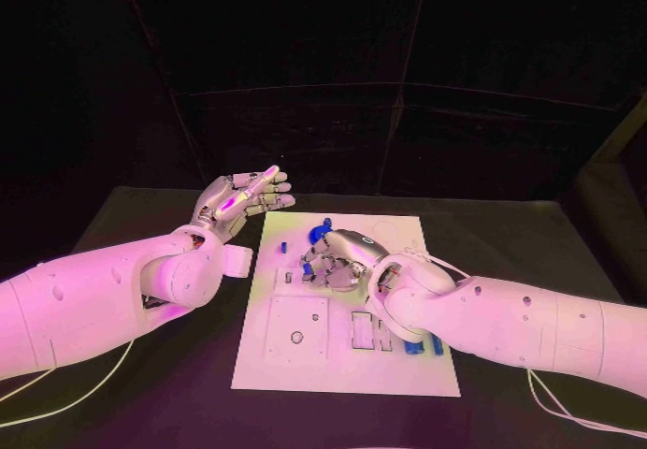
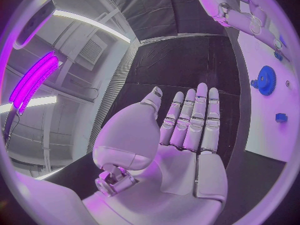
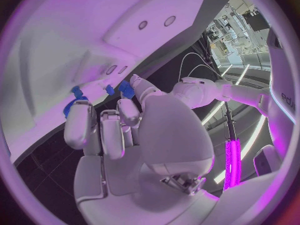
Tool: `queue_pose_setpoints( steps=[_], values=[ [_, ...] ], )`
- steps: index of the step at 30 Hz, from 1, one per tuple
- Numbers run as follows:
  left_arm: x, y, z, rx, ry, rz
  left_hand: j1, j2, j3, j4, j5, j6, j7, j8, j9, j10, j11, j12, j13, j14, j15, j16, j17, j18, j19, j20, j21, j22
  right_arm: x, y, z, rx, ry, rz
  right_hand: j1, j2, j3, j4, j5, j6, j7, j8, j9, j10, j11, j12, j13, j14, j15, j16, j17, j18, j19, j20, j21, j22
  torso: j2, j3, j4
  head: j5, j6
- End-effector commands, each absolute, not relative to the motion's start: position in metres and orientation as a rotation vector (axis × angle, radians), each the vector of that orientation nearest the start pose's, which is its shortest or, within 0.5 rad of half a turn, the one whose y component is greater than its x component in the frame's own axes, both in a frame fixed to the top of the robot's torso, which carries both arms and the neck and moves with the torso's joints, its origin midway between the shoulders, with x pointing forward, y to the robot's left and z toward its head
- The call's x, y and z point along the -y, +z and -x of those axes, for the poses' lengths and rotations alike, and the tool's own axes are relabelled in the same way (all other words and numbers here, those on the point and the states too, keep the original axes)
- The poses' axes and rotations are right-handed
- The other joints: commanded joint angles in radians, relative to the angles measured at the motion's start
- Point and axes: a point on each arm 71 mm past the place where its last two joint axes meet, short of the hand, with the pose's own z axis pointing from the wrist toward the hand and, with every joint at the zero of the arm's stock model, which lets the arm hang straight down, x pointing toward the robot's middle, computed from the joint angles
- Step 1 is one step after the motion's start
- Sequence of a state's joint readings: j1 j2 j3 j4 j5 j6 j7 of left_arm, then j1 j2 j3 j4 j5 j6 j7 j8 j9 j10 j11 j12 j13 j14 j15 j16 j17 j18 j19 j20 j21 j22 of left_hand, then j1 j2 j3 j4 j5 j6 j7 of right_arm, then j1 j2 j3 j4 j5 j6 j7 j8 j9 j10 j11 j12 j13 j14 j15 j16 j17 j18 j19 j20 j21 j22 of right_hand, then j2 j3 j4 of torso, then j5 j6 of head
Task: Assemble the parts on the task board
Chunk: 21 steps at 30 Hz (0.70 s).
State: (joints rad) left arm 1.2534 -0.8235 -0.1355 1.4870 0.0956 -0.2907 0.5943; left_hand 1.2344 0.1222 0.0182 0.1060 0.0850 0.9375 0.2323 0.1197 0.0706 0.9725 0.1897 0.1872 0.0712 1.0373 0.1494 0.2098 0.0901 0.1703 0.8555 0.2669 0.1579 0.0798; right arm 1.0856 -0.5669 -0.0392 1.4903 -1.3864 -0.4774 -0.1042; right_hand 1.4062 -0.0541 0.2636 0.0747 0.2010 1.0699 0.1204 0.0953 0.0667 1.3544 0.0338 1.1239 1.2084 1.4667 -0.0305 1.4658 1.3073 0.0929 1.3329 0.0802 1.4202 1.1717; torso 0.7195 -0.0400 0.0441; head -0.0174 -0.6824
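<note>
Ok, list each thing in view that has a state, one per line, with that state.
Left hand: raised beside the task board's far left corner, fingers straight, holding nothing.
Right hand: held low over the board, fingers curled above small blue parts; whether it grips one is unclear.
Task board: flat on the table.
Blue gear: lying on the board.

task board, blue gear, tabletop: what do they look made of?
Task board: looks like rigid white plastic or coated sheet, matte, flat with cut slots and holes. Cannot tell which.
Blue gear: probably moulded or printed plastic, with a uniform saturated colour and crisp teeth.
Table: black and matte, with no glare; possibly a cloth or mat cover, but the look leaves it open.
</note>
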Motion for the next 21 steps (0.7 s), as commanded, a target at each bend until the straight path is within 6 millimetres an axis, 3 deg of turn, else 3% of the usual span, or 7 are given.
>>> queue_pose_setpoints(
  steps=[1,3,9,15,17,21],
  values=[
    [-0.218,-0.179,-0.495,-1.315,-1.608,1.068,-0.009,0.006,0.001,0.002,-0.004,0.051,-0.021,0.026,0.004,0.078,-0.033,0.029,0.011,0.095,-0.035,0.046,0.028,0.014,0.073,-0.035,0.034,0.012,0.075,-0.206,-0.445,-1.461,1.109,0.066,-0.002,-0.001,0.006,0.001,0.003,-0.001,0.005,0.002,0.001,0.01,0.002,0.009,0.005,0.068,-0.005,0.003,0.08,-0.013,0.004,-0.004,0.007,0.003,-0.002,-0.0001,0.0006,0.002,0.005],
    [-0.22,-0.181,-0.495,-1.355,-1.596,1.055,-0.011,0.005,0.001,0.006,-0.004,0.079,-0.04,0.034,0.003,0.126,-0.054,0.039,0.017,0.166,-0.063,0.082,0.056,0.015,0.13,-0.059,0.061,0.021,0.079,-0.203,-0.441,-1.44,1.131,0.068,-0.003,-0.001,0.006,0.0,0.003,-0.001,0.005,0.001,0.001,0.012,0.002,0.013,0.008,0.068,-0.005,0.004,0.082,-0.013,0.004,-0.004,0.007,0.004,-0.002,0.0,0.0005,0.003,0.008],
    [-0.221,-0.187,-0.492,-1.492,-1.54,0.994,-0.024,-0.009,-0.007,0.023,-0.004,0.113,-0.07,0.024,-0.003,0.218,-0.091,0.044,0.036,0.324,-0.117,0.212,0.159,0.014,0.267,-0.113,0.132,0.049,0.095,-0.19,-0.427,-1.395,1.174,0.074,-0.003,-0.003,0.006,-0.001,0.003,-0.002,0.005,0.001,0.001,0.015,0.002,0.019,0.012,0.069,-0.004,0.006,0.086,-0.014,0.007,-0.004,0.009,0.008,-0.002,-0.0003,-0.0008,0.006,0.017],
    [-0.217,-0.196,-0.49,-1.612,-1.5,0.979,-0.088,-0.005,-0.037,0.096,-0.003,0.128,-0.084,0.008,-0.002,0.266,-0.115,0.054,0.072,0.375,-0.141,0.433,0.313,0.011,0.362,-0.15,0.212,0.087,0.105,-0.179,-0.421,-1.369,1.187,0.076,-0.003,-0.004,0.007,-0.002,0.003,-0.001,0.005,0.001,0.001,0.017,0.002,0.02,0.014,0.069,-0.004,0.007,0.088,-0.014,0.008,-0.003,0.01,0.01,-0.005,-0.0005,-0.0027,0.008,0.024],
    [-0.213,-0.199,-0.488,-1.673,-1.493,0.968,-0.109,-0.007,-0.053,0.13,-0.002,0.128,-0.084,0.0,-0.002,0.26,-0.117,0.056,0.091,0.356,-0.141,0.602,0.467,0.011,0.374,-0.156,0.247,0.108,0.106,-0.175,-0.42,-1.352,1.192,0.075,-0.003,-0.004,0.007,-0.002,0.003,-0.001,0.005,0.001,0.001,0.017,0.002,0.02,0.014,0.069,-0.004,0.007,0.088,-0.014,0.008,-0.003,0.01,0.01,-0.006,0.0,-0.0038,0.009,0.026],
    [-0.203,-0.206,-0.483,-1.799,-1.493,0.941,-0.161,-0.011,-0.11,0.178,-0.005,0.129,-0.084,-0.007,-0.001,0.253,-0.111,0.073,0.122,0.355,-0.151,0.822,0.684,0.008,0.379,-0.157,0.301,0.142,0.105,-0.167,-0.418,-1.324,1.206,0.076,-0.003,-0.004,0.007,-0.002,0.003,-0.001,0.005,0.001,0.001,0.017,0.002,0.021,0.014,0.069,-0.004,0.007,0.088,-0.015,0.009,-0.003,0.01,0.011,-0.007,0.0014,-0.0038,0.008,0.027]
  ],
)
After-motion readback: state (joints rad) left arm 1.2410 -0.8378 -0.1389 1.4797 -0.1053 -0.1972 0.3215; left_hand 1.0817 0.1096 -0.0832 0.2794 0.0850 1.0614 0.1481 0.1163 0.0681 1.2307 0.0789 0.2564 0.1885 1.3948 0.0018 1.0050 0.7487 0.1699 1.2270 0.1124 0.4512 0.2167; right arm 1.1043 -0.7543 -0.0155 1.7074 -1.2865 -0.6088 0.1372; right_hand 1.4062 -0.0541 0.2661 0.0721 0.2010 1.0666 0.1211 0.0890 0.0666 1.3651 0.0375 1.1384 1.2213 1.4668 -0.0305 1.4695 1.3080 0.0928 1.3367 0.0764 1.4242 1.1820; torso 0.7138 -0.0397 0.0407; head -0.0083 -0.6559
